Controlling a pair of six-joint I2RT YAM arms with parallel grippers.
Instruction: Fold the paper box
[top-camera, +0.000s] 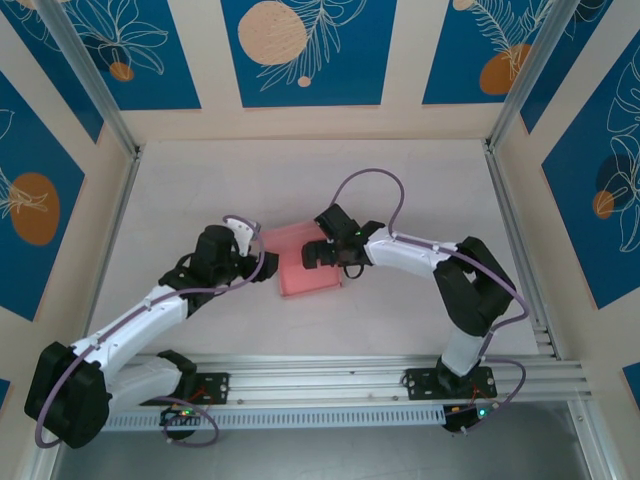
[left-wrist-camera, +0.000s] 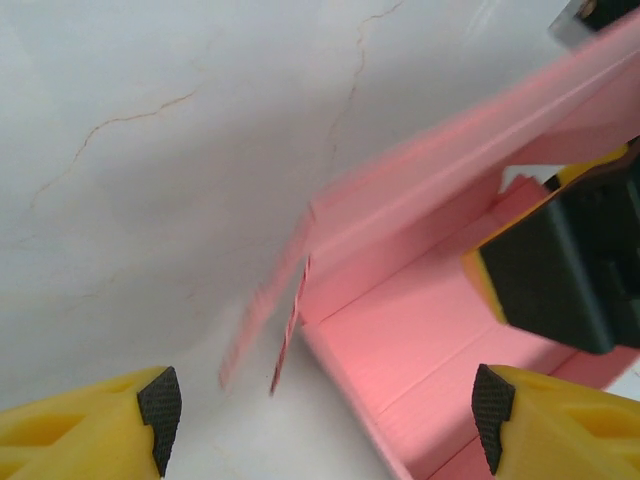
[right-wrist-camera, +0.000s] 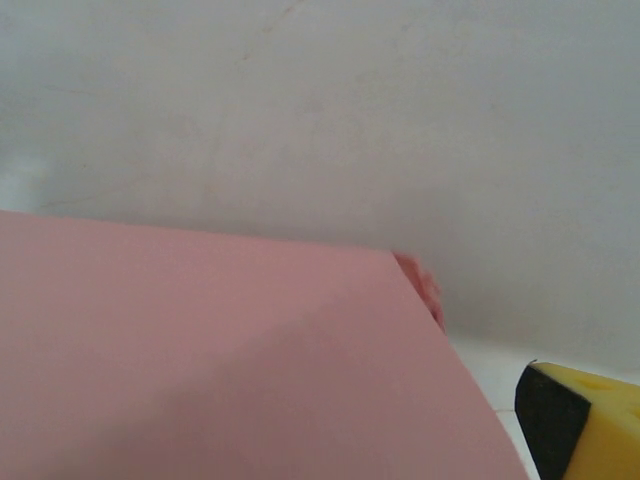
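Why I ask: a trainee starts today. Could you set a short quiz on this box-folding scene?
1. True or false: the left gripper is clamped fully shut.
2. Multiple choice: the paper box is A white, B pink, C blue.
3. Short answer: what does the box rest on?

Key: 1 false, its jaws stand apart; 2 B; 3 the table.
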